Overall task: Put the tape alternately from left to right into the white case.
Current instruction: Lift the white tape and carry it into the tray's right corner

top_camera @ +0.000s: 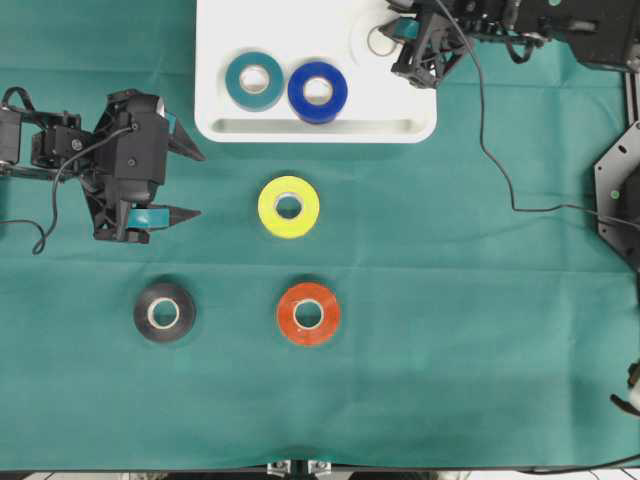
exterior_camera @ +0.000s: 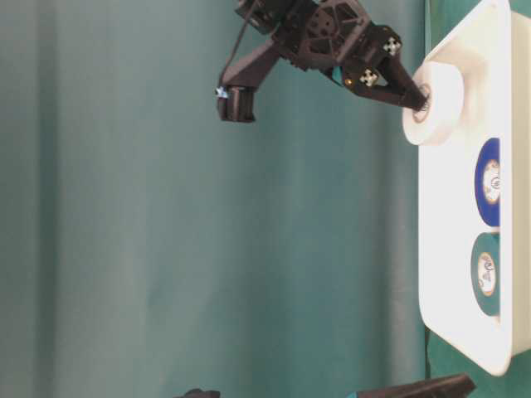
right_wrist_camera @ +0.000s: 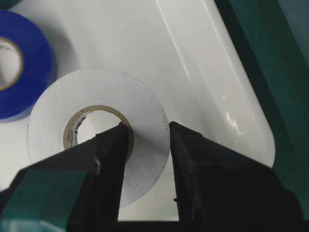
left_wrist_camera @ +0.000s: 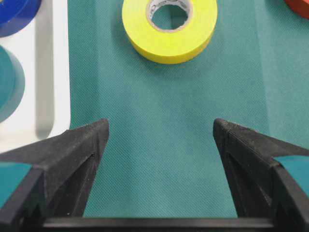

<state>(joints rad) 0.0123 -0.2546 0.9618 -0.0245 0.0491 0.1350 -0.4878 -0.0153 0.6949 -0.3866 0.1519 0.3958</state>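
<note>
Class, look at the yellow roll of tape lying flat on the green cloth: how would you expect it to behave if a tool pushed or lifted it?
The yellow roll lies flat on its face, so it should probably slide, not roll. Its thick wound wall looks stiff, so it likely won't crush. Tipped onto its edge, its round shape could roll away.

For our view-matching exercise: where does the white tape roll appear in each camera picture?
Overhead: white roll, top, in the white case, under the right gripper.
Table-level: upper right.
Left wrist: not in view.
Right wrist: centre, gripped.
Shared landmark: the blue roll beside it.
</note>
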